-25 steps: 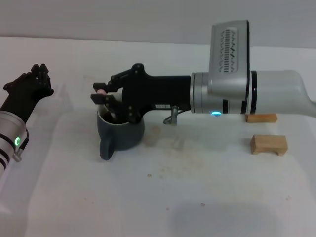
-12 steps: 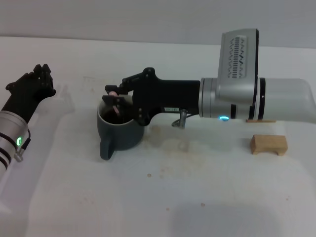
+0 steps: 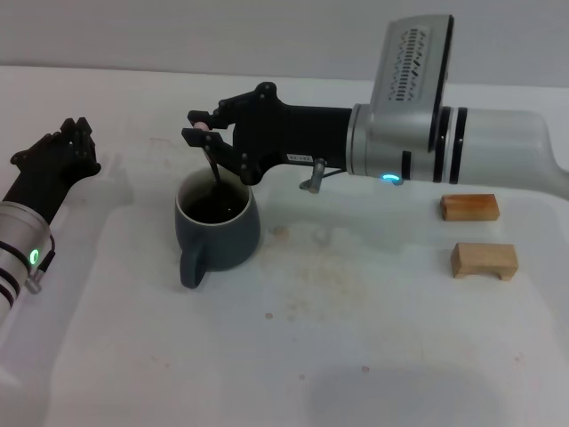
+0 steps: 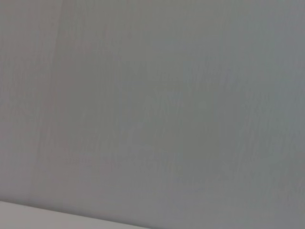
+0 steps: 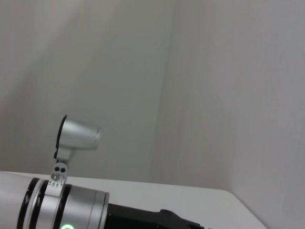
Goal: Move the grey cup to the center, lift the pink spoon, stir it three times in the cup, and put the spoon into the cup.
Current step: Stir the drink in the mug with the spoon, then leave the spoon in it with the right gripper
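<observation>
Left of centre you have a squat blue-grey ceramic mug point(image 3: 218, 229) with a smooth, faintly glossy glaze. At right, two pale bare-wood blocks point(image 3: 483, 260) look matt, on a white, lightly stained matt worktop point(image 3: 356, 338).

Grey cup point(image 3: 218, 227) left of table point(image 3: 373, 347) centre; right gripper point(image 3: 202, 135) just behind and above its rim. Pink spoon point(image 3: 214, 165) held in right gripper, dipping into cup. Two wooden blocks point(image 3: 481, 234) far right; left gripper point(image 3: 55, 157) at far left.

- I can read no text, label, brand or number anywhere in my views.
- A small light plate on my right arm is too blurred to read.
</observation>
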Action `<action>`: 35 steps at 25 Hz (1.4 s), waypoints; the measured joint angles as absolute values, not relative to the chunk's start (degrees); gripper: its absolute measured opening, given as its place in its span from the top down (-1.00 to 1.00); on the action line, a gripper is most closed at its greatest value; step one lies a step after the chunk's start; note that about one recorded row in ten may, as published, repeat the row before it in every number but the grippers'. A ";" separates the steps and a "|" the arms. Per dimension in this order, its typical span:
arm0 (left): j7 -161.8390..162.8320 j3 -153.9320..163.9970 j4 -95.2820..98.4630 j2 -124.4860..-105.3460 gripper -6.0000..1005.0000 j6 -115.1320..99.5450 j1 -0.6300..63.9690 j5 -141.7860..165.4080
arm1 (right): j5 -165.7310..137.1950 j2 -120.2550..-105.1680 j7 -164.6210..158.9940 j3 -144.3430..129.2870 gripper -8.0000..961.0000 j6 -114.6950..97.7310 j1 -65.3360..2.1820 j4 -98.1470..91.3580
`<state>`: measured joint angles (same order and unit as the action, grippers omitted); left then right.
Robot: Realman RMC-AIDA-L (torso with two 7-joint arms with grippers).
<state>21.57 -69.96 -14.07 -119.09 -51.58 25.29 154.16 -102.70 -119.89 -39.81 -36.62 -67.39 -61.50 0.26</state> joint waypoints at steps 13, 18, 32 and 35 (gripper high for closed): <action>21.62 -69.96 -14.04 -119.18 0.73 -50.29 26.50 154.16 | -102.94 -119.89 -39.02 -37.23 0.78 -67.79 -62.75 1.63; 21.62 -69.96 -14.06 -119.18 0.73 -49.97 26.73 154.16 | -103.25 -119.88 -38.14 -37.43 0.78 -68.80 -63.04 2.35; 21.66 -69.17 -14.06 -119.18 0.73 -49.30 26.90 154.16 | -106.26 -119.88 -36.76 -37.84 0.78 -70.71 -61.63 4.05; 21.68 -68.88 -14.06 -119.18 0.73 -49.30 26.90 154.16 | -106.20 -119.88 -36.74 -37.41 0.78 -70.69 -60.48 3.64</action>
